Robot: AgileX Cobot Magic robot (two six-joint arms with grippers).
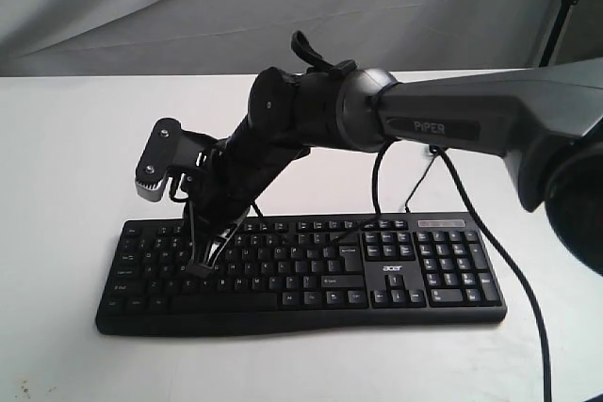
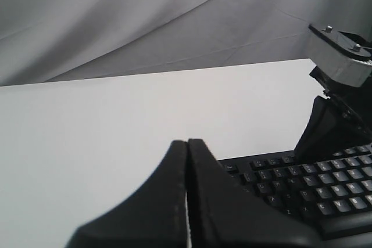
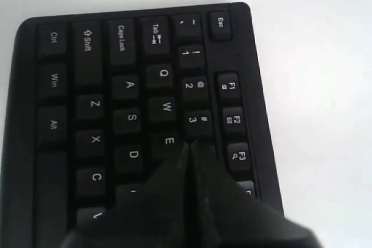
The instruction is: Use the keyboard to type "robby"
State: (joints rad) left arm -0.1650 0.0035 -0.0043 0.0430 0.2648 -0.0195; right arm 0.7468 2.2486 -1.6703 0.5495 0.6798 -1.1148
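The black keyboard [image 1: 311, 270] with white legends and an "acer" logo lies on the white table, number pad to the right. My right arm reaches across to its left part. The right gripper [image 1: 198, 270] is shut, pointing down at the keys. In the right wrist view the right gripper [image 3: 190, 144] has its tips beside the E key [image 3: 168, 142] and just past the 3 key [image 3: 197, 121]; the keys under it are hidden, and contact cannot be told. My left gripper [image 2: 187, 142] is shut and empty, off the keyboard's [image 2: 325, 190] left end.
The right arm's wrist camera block [image 1: 162, 162] juts out above the keyboard's left end. Thin black cables [image 1: 516, 270] hang from the arm and trail over the table on the right. A grey cloth backdrop [image 1: 141, 7] hangs behind the white table [image 1: 66, 138].
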